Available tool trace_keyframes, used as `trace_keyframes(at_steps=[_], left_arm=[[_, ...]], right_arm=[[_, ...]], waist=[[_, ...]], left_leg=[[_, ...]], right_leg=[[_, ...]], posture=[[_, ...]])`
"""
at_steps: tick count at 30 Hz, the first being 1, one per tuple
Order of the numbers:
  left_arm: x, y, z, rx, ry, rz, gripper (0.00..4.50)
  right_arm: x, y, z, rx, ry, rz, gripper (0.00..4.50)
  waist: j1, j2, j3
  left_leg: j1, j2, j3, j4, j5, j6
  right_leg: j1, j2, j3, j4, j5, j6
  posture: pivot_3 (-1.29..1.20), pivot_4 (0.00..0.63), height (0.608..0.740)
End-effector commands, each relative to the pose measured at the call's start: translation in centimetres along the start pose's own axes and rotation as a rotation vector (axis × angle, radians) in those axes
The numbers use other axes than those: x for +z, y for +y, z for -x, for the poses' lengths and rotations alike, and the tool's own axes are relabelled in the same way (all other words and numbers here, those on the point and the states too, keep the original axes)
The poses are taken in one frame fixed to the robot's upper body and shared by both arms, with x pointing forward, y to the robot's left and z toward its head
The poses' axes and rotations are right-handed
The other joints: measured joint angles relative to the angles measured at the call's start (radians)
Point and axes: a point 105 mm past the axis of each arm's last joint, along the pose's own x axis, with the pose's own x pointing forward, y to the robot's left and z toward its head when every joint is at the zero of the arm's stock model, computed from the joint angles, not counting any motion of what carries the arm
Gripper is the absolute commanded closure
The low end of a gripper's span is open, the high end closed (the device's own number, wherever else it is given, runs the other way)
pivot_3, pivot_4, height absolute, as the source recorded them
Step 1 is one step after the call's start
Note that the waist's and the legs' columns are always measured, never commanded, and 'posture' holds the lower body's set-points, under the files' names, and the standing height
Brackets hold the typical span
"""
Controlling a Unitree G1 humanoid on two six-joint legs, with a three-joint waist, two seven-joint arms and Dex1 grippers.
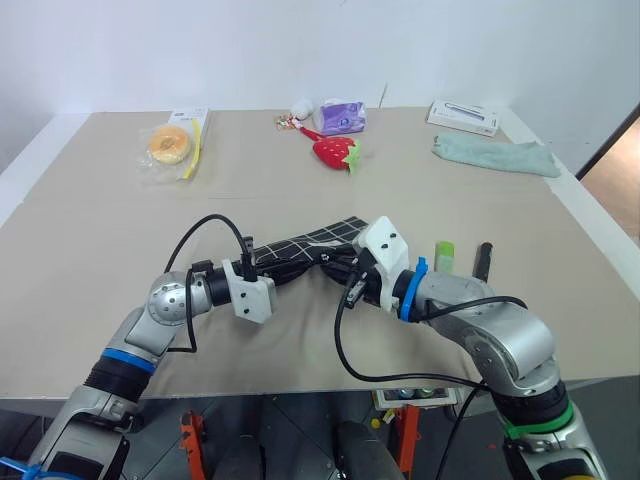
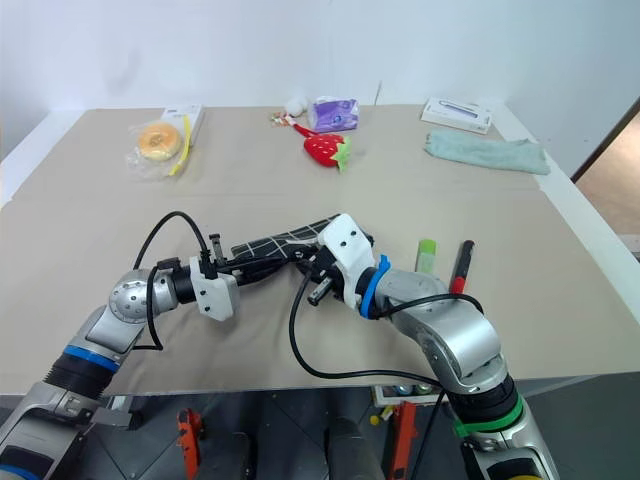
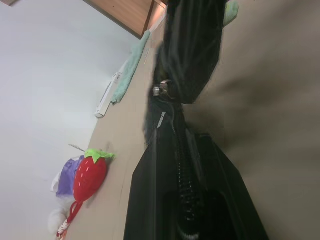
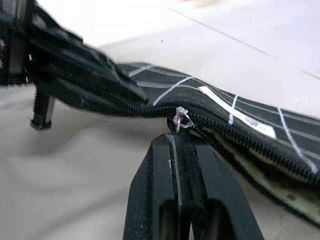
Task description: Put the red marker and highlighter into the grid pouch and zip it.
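Note:
The grid pouch, black with white lines, hangs just above the table between my two grippers. My left gripper is shut on the pouch's near-left end. In the right wrist view the fingers of my right gripper are pressed together on the black zipper pull, just under the metal slider. Right of the slider the zipper gapes open, beside a white label. The pale green highlighter and the red marker lie side by side on the table, just beyond my right forearm.
At the table's far side lie a bagged donut, a strawberry toy, a purple packet, a white box and a green cloth. The table's front edge runs just below my arms.

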Motion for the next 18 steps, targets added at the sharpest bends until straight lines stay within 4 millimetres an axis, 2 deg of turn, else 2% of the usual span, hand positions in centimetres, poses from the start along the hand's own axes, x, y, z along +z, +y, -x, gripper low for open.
trace_keyframes(at_steps=[1, 2, 10, 15, 16, 17, 18], left_arm=[[0.6, 1.3, -0.4, 0.046, -0.028, -0.024, 4.50], [0.6, 1.3, -0.5, 0.046, -0.029, -0.023, 4.50], [0.7, 0.9, -0.6, 0.035, -0.036, -0.014, 4.50], [0.6, 0.7, -0.5, 0.031, -0.030, -0.006, 4.50], [0.5, 0.7, -0.4, 0.030, -0.029, -0.006, 4.50], [0.5, 0.7, -0.4, 0.030, -0.027, -0.005, 4.50], [0.5, 0.7, -0.3, 0.030, -0.025, -0.005, 4.50]], right_arm=[[0.2, 2.8, 0.5, 0.133, 0.000, 0.080, 4.42], [0.0, 3.2, 0.6, 0.150, 0.009, 0.078, 4.42], [1.1, 1.7, 0.2, 0.071, -0.042, 0.052, 4.42], [1.1, 1.6, 0.8, 0.077, -0.057, 0.017, 4.42], [1.1, 1.6, 1.0, 0.080, -0.061, 0.008, 3.68], [1.1, 1.5, 1.3, 0.086, -0.062, -0.003, 3.41], [1.2, 1.4, 1.8, 0.094, -0.063, -0.014, 2.88]], waist=[[0.001, 0.000, 0.000], [0.001, 0.000, 0.000], [-0.001, 0.000, 0.000], [-0.001, 0.000, 0.000], [-0.001, 0.000, 0.000], [-0.001, 0.000, 0.000], [0.000, 0.000, 0.000]], left_leg=[[0.000, 0.000, 0.000, 0.000, 0.000, 0.000], [0.000, 0.000, 0.000, 0.000, 0.000, 0.000], [0.000, 0.000, 0.000, 0.001, 0.000, 0.000], [0.000, 0.000, 0.000, 0.000, 0.000, 0.000], [0.000, 0.000, 0.000, 0.000, 0.000, 0.000], [0.000, 0.000, 0.000, 0.000, 0.000, 0.000], [0.000, 0.000, 0.000, 0.000, 0.000, 0.000]], right_leg=[[0.000, 0.000, 0.000, 0.000, 0.000, 0.000], [0.000, 0.000, 0.000, 0.000, 0.000, 0.000], [0.000, 0.000, 0.000, 0.000, 0.000, 0.000], [0.000, 0.000, 0.000, 0.000, 0.000, 0.000], [0.000, 0.000, 0.000, 0.000, 0.000, 0.000], [0.000, 0.000, 0.000, 0.000, 0.000, 0.000], [0.000, 0.000, 0.000, 0.000, 0.000, 0.000]], posture=[[0.00, 0.150, 0.740], [0.00, 0.150, 0.740], [0.00, 0.150, 0.740], [0.00, 0.150, 0.740], [0.00, 0.150, 0.740], [0.00, 0.150, 0.740], [0.00, 0.150, 0.740]])
